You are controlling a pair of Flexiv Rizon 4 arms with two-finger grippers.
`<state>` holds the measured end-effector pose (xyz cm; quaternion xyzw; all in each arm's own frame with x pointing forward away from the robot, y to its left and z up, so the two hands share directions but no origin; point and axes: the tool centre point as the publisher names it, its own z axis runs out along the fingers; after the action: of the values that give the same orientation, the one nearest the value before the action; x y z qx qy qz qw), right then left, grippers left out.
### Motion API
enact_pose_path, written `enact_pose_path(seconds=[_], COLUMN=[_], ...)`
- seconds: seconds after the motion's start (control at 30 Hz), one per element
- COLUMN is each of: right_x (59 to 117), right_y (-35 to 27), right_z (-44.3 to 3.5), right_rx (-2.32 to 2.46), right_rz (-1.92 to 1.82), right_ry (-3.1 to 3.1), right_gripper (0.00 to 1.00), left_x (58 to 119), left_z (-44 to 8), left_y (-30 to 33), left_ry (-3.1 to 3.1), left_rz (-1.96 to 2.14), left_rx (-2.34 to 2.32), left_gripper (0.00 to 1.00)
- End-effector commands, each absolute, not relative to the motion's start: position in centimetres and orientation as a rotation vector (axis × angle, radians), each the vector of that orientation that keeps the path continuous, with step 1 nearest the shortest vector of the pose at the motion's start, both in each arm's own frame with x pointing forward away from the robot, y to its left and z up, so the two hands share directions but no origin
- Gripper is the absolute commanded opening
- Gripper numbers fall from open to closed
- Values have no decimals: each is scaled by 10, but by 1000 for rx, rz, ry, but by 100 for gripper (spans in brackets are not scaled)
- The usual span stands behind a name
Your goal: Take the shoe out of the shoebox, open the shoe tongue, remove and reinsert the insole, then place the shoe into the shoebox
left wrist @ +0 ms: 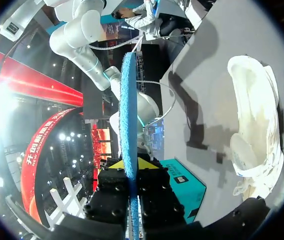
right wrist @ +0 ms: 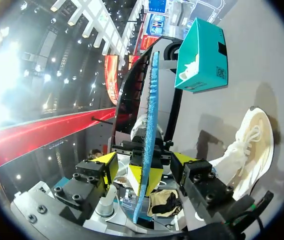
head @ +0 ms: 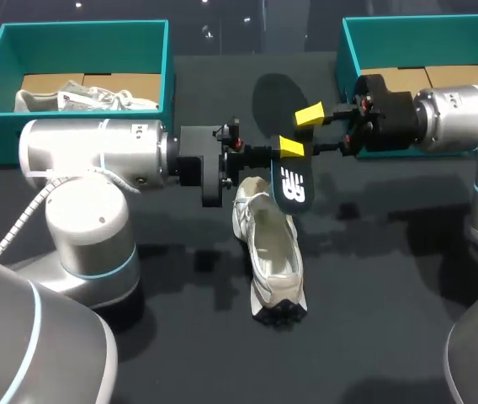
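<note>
The dark insole (head: 292, 187) hangs above the table, and my left gripper (head: 266, 153) is shut on its middle. In the left wrist view the insole (left wrist: 128, 110) shows edge-on and blue between the fingers of that gripper (left wrist: 130, 175). My right gripper (head: 301, 130) straddles the same insole (right wrist: 149, 125). Its yellow fingertips (right wrist: 107, 167) stand apart from the insole on either side, so the right gripper (right wrist: 144, 167) is open. The white shoe (head: 271, 252) (left wrist: 257, 115) (right wrist: 252, 145) lies on the table below, opening upward, also visible beside the grippers.
A teal shoebox (head: 79, 34) at the back left holds another white shoe (head: 79, 97). A second teal shoebox (head: 348, 50) stands at the back right, behind my right arm. Dark table surface stretches in front of the shoe.
</note>
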<state>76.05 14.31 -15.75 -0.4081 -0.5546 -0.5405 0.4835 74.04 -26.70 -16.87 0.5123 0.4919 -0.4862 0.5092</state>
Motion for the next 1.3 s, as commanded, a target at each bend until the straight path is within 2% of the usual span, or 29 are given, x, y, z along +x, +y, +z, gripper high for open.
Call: enact_pose_path(seconds=[0.03,0.17,0.47,0.63,0.73,0.83,1.13,1.17,1.2,1.23,1.3], right_x=[755,756,760,761,762,762,763,763,763,762,762], right_y=[146,150,156,158,159,159,159,159,158,157,155], right_z=[-160,-161,-162,-163,-163,-163,-164,-164,-165,-165,-166], right_rx=[-1005,-1002,-1007,-1018,-1026,-1035,-1045,-1045,-1045,-1046,-1052], right_rz=[-1340,-1342,-1331,-1312,-1298,-1289,-1270,-1269,-1268,-1267,-1263], right_ry=[-1328,-1317,-1317,-1325,-1332,-1335,-1338,-1338,-1338,-1337,-1334], right_gripper=[49,42,36,26,10,3,0,0,0,0,0], left_x=[736,736,734,734,735,736,737,736,736,735,733], left_z=[-171,-171,-173,-174,-175,-176,-178,-177,-176,-175,-172], left_y=[-269,-269,-271,-271,-270,-270,-269,-268,-266,-263,-254], left_ry=[1186,1182,1187,1191,1195,1199,1213,1214,1215,1217,1224], left_rz=[-1163,-1166,-1172,-1174,-1173,-1171,-1160,-1158,-1154,-1150,-1140], left_rx=[1213,1201,1203,1213,1216,1216,1225,1226,1228,1231,1237], left_gripper=[0,0,0,0,0,0,0,23,59,100,100])
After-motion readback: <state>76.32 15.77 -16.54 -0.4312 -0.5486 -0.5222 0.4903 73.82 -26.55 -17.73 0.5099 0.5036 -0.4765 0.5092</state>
